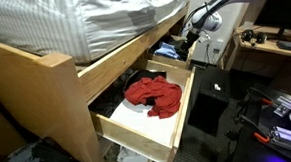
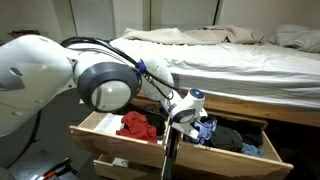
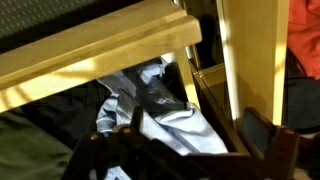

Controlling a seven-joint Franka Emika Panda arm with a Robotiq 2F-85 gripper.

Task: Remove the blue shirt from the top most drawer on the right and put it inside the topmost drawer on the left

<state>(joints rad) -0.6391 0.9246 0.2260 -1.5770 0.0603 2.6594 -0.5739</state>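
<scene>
The blue shirt lies bunched at the near end of the top right drawer, beside the divider; it also shows in an exterior view and as pale blue cloth in the wrist view. My gripper hangs low over that end of the drawer. In the wrist view its fingers are spread wide, with the shirt and the drawer's wooden wall between them. It holds nothing that I can see. The top left drawer is open and holds a red garment.
Dark clothes fill the rest of the right drawer. The bed frame and mattress overhang both drawers. The red garment shows in an exterior view. A lower drawer is partly open. A desk with cables stands behind.
</scene>
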